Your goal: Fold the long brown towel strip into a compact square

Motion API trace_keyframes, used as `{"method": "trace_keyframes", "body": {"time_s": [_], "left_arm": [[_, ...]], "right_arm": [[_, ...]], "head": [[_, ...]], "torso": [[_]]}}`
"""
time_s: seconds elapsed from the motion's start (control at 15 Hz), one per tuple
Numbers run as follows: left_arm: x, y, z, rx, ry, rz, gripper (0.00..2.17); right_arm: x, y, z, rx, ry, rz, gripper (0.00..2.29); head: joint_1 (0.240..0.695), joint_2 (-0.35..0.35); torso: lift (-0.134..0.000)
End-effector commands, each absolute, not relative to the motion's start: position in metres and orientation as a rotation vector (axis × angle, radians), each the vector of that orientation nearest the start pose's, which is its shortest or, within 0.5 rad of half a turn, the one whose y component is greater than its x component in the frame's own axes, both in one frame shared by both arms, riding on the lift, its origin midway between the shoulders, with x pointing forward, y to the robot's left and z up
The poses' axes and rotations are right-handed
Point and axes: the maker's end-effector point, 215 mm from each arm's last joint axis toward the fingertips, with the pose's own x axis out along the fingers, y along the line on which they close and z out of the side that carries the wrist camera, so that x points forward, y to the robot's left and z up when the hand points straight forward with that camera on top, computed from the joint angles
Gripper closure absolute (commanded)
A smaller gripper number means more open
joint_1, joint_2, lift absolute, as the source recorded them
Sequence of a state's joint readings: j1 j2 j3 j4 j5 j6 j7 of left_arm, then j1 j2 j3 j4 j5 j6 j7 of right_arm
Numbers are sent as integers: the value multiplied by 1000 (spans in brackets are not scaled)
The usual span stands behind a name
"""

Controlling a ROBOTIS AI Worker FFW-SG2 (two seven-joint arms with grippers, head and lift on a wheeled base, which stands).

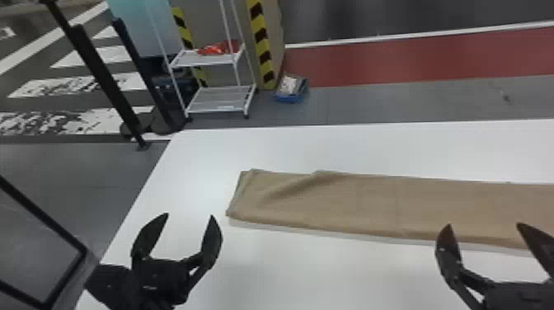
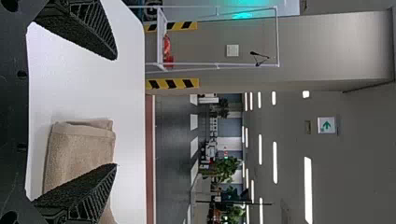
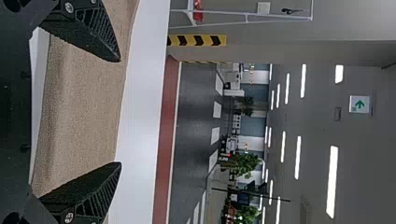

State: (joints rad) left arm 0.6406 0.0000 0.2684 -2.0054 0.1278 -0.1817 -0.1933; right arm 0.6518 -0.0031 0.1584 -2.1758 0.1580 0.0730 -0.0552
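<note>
The brown towel strip [image 1: 371, 206] lies flat and long across the white table, its left end slightly rumpled and its right end running out of the head view. My left gripper [image 1: 188, 216] is open, in front of and left of the towel's left end, holding nothing. My right gripper [image 1: 483, 226] stands open at the towel's front edge, farther right. In the left wrist view, the towel's end [image 2: 79, 149] shows beyond the open left gripper [image 2: 116, 112]. The right wrist view has the towel [image 3: 84, 102] behind the spread fingers of the right gripper [image 3: 120, 112].
The white table [image 1: 288, 148] has its left edge beside my left arm. Past its far edge stand a white wire shelf [image 1: 218, 99] and a blue bin [image 1: 290, 88] on the floor. A dark-framed panel [image 1: 41, 247] is at the lower left.
</note>
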Motion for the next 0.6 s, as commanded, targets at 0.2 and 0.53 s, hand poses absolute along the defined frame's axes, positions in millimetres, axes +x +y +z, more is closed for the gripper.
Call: {"method": "trace_keyframes", "body": {"time_s": [0.2, 0.53], "left_arm": [[386, 332, -351, 29, 7, 45, 53], [385, 331, -349, 29, 4, 43, 53]], "right_arm": [[398, -158, -345, -70, 105, 73, 90], [397, -159, -342, -69, 100, 72, 93]], "head": [[695, 251], [695, 248]], "torso": [[-122], [-122]]}}
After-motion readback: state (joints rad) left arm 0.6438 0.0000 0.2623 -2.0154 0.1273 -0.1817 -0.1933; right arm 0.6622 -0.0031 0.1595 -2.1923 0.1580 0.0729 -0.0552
